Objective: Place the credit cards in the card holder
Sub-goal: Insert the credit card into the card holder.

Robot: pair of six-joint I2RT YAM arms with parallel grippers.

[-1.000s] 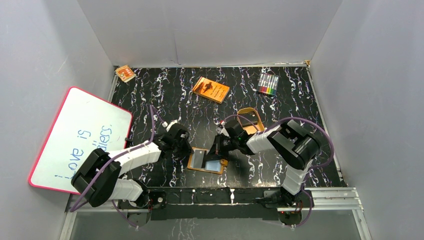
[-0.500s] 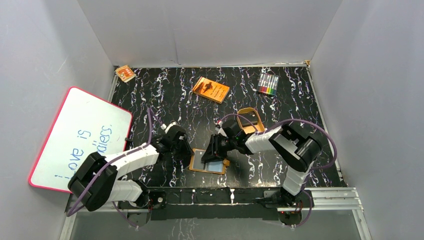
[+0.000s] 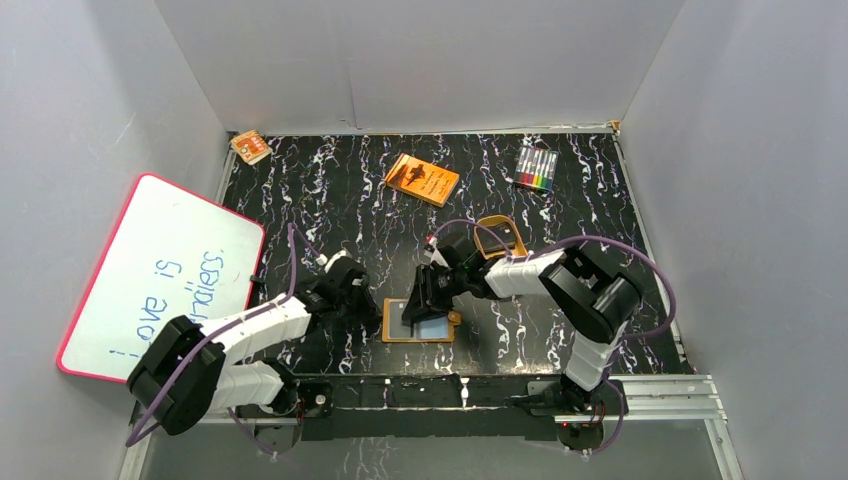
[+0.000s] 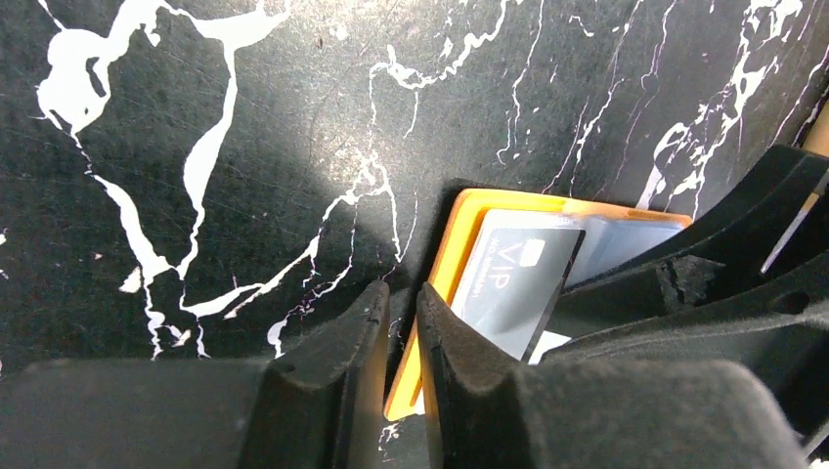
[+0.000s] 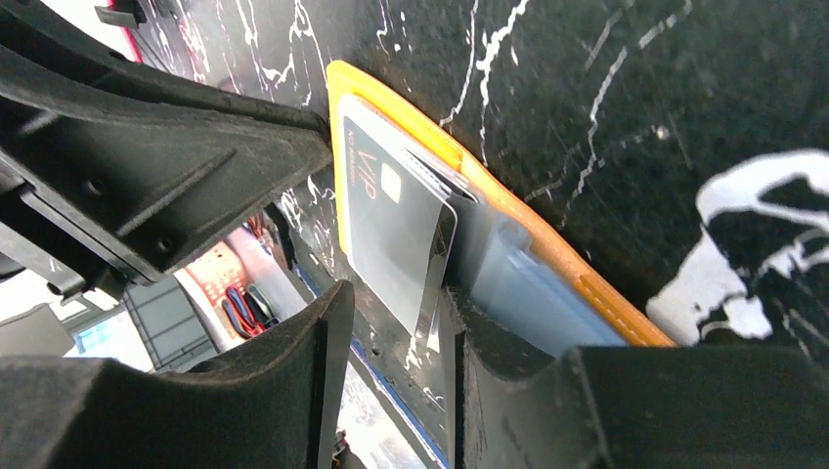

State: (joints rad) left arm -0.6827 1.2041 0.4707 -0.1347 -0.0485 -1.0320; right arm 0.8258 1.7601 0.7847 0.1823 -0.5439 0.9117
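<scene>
The card holder (image 3: 440, 338) lies open near the table's front edge, an orange rim (image 4: 445, 264) around pale blue-grey pockets (image 5: 518, 283). A dark credit card (image 4: 513, 278) marked VIP sits partly tucked into a pocket, its free end sticking out. My left gripper (image 4: 403, 318) is at the holder's left side (image 3: 368, 300), its fingers nearly together with the orange edge beside them. My right gripper (image 5: 396, 298) hovers over the holder (image 3: 425, 300). It is open, and the card (image 5: 391, 234) stands between its fingers next to the right one.
An orange book (image 3: 422, 179) and a pack of markers (image 3: 536, 168) lie at the back. A tan oval tray (image 3: 500, 237) sits just behind the right arm. A whiteboard (image 3: 160, 275) leans at the left, and a small orange item (image 3: 250, 147) lies in the back left corner.
My right gripper has opened around the card, which stays in the pocket. The holder has turned a little squarer to the front edge, and the left arm has shifted slightly.
</scene>
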